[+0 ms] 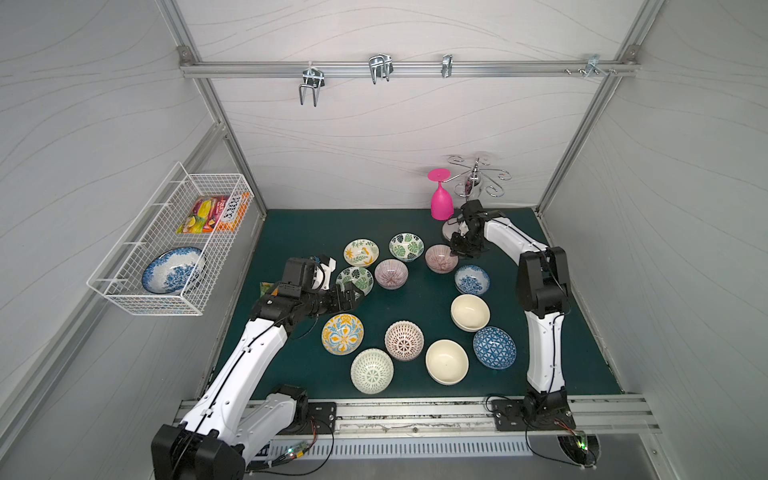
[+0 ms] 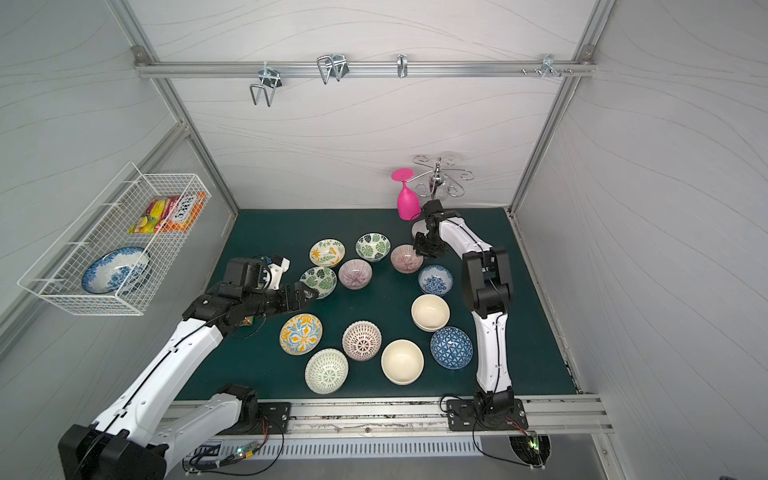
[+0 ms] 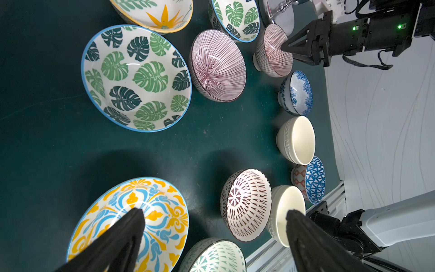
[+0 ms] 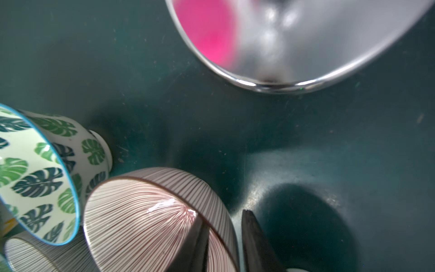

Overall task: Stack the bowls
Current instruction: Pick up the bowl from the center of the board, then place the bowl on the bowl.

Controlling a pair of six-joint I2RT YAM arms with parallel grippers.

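- Two fingers (image 4: pixel 254 240) of the right gripper (image 4: pixel 223 213) straddled the rim of a pink-striped bowl (image 4: pixel 146 216), one inside and one outside. They stood narrow, but whether they had bitten could not be told.
- The pink-striped bowl (image 1: pixel 441 257) sat right of centre in both top views, just beside a green-leaf bowl (image 4: pixel 35 176).
- It stood mouth up on its foot; being round, it had no long axis, only a vertical one.
- Done well, the pinch would seat deep on the wall, then lift straight before crossing to the second pink-striped bowl (image 1: pixel 390 273), lower left of it.
- Left of centre, the left gripper (image 1: pixel 358 294) hung wide open and empty over the mat (image 1: pixel 299 232).
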